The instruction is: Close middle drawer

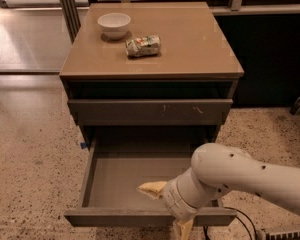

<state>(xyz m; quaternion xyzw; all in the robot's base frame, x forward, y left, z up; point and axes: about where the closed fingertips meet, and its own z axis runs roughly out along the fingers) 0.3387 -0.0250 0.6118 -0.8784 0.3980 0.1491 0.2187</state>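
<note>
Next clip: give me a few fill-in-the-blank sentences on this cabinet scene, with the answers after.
1. The middle drawer is ____, not shut.
2. The gripper is at that drawer's ____ edge, just right of its middle, with one finger inside and one outside.
3. On the cabinet top, a crumpled green-white item lies beside a white ____.
4. The scratched drawer front sits directly ____ the middle drawer.
Missing words: open; front; bowl; above.
</note>
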